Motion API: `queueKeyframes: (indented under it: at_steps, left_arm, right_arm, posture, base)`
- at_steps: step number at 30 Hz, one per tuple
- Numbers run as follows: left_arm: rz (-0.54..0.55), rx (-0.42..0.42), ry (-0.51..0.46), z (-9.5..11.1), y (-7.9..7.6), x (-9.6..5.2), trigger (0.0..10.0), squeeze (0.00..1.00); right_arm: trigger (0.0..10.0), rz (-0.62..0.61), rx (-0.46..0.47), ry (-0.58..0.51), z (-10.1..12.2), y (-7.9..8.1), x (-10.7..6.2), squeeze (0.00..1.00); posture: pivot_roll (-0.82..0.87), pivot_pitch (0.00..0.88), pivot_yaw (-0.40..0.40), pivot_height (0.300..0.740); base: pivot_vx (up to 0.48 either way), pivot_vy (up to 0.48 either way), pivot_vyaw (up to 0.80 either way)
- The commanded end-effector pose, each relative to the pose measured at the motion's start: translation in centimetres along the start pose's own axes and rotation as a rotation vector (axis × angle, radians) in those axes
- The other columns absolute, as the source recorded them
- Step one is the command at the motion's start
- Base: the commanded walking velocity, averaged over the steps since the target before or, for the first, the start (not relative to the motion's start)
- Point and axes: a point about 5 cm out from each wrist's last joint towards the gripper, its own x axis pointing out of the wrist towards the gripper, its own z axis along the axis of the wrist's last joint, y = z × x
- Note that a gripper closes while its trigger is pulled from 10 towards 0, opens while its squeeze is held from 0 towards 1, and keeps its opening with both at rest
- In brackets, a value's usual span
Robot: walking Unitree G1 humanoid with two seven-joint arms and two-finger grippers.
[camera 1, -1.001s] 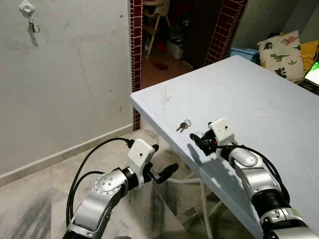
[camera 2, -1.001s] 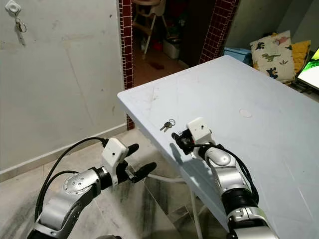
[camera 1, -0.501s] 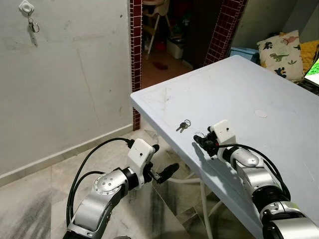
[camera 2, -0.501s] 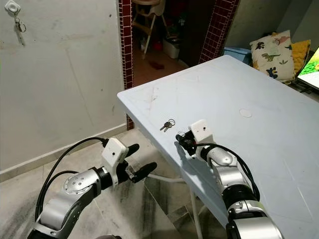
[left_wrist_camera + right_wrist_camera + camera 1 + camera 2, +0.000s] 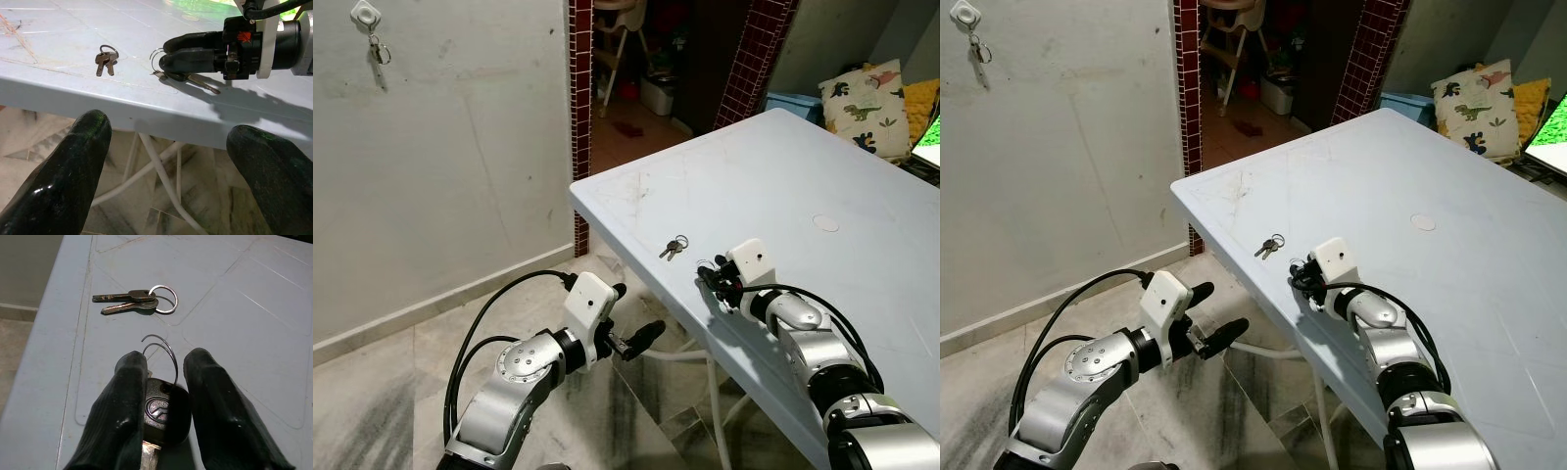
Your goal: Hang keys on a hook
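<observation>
a pale blue plastic table [image 5: 822,186] fills the right half of the head view, its near corner pointing toward the grey wall [image 5: 460,157]. the right gripper [image 5: 164,366] rests low over the tabletop near that edge, at about 4 o'clock from the picture's centre. its two black fingers [image 5: 220,401] are parted over a black-headed key [image 5: 165,412], whose thin wire ring [image 5: 159,352] curls out between the fingertips and whose metal blade runs back under the gripper. the left wrist view shows that key lying on, or just above, the table surface, with a shadow under it.

just beyond the fingertips, at about 10 o'clock from the right gripper in the head view, a second set, two small keys on a silver ring [image 5: 673,247], lies flat on the table, apart from the gripper and close to the table's edge.

the left gripper [image 5: 636,315] hangs beside the table edge, over the marbled floor [image 5: 391,392], at about 7 o'clock from the small keys. its fingers [image 5: 68,176] are spread wide apart and hold nothing.

high on the wall, at 10 o'clock in the head view, a small white hook [image 5: 365,14] already carries a hanging bunch of keys [image 5: 378,57]. behind the table, a doorway framed in dark red tiles [image 5: 579,108] opens onto another room, and a dinosaur-print cushion [image 5: 864,98] sits at 2 o'clock.
</observation>
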Motion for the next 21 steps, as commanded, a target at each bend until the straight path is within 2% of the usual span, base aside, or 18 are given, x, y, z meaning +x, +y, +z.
queueKeyframes:
  at_steps: [1, 21]
  left_arm:
    - [-0.02, 0.019, -0.021, 0.84, -0.25, 0.21, 10.0, 0.0]
    - [-0.023, 0.02, -0.023, 0.9, -0.34, 0.36, 10.0, 0.0]
  right_arm:
    - [0.0, -0.018, -0.002, -0.007, 0.3, -0.65, -0.1, 0.0]
    - [0.0, -0.047, -0.007, 0.006, -0.17, -0.97, -0.36, 0.0]
  posture:
    - [0.14, 0.0, -0.078, 0.74]
    - [0.14, 0.0, -0.077, 0.74]
  base:
    - [0.0, 0.0, 0.0]
    - [0.0, 0.0, 0.0]
